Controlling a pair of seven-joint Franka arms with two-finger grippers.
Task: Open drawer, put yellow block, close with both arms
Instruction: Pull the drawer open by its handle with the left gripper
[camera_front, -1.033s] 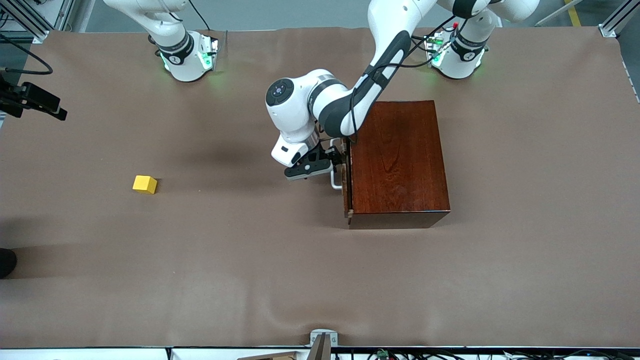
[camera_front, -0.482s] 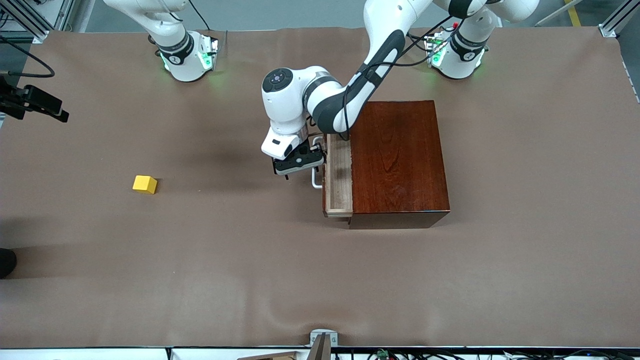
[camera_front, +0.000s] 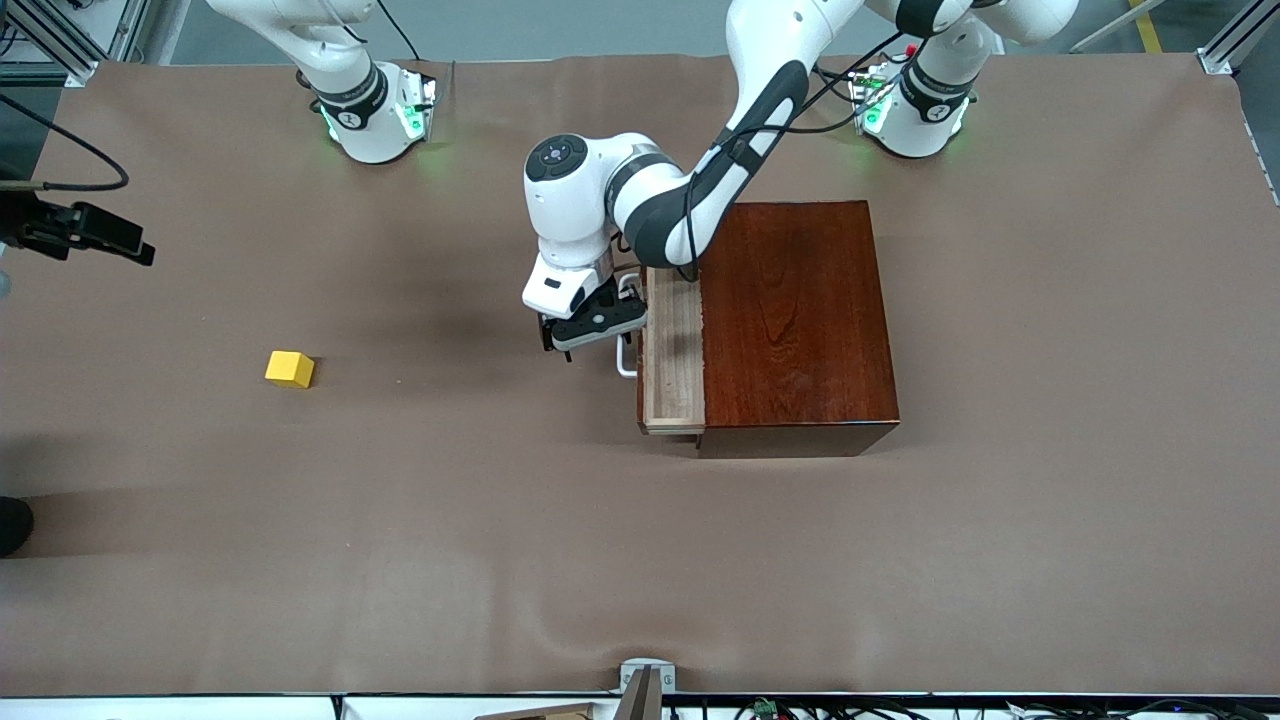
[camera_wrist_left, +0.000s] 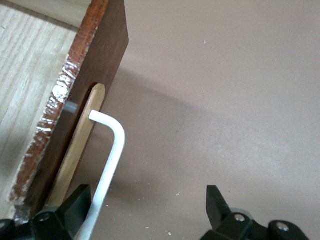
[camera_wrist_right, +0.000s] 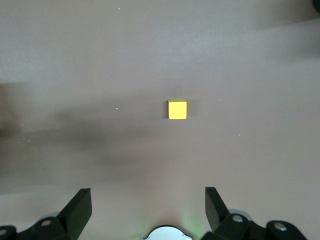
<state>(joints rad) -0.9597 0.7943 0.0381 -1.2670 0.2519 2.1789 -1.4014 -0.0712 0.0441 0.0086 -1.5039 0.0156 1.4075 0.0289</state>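
Observation:
The drawer (camera_front: 672, 350) stands partly pulled out of the dark reddish-brown box (camera_front: 800, 320), and its pale wood tray shows. My left gripper (camera_front: 598, 328) is at the white handle (camera_front: 626, 360). In the left wrist view the gripper (camera_wrist_left: 147, 195) is open, with the handle (camera_wrist_left: 112, 155) just inside one finger (camera_wrist_left: 75, 205) and the drawer's front (camera_wrist_left: 95, 65) beside it. The yellow block (camera_front: 290, 368) lies on the table toward the right arm's end. My right gripper (camera_wrist_right: 147, 200) is open and empty, high over the table, looking down on the block (camera_wrist_right: 177, 109).
A brown cloth (camera_front: 640, 560) covers the table. A black part with a cable (camera_front: 85, 232) shows at the view's edge at the right arm's end. The right arm's green-lit base (camera_front: 372, 115) and the left arm's base (camera_front: 915, 115) stand along the table's edge farthest from the front camera.
The drawer has slid out of the box, from almost shut to partly open. My left gripper moved with the handle toward the right arm's end. The black part at the edge shifted lower.

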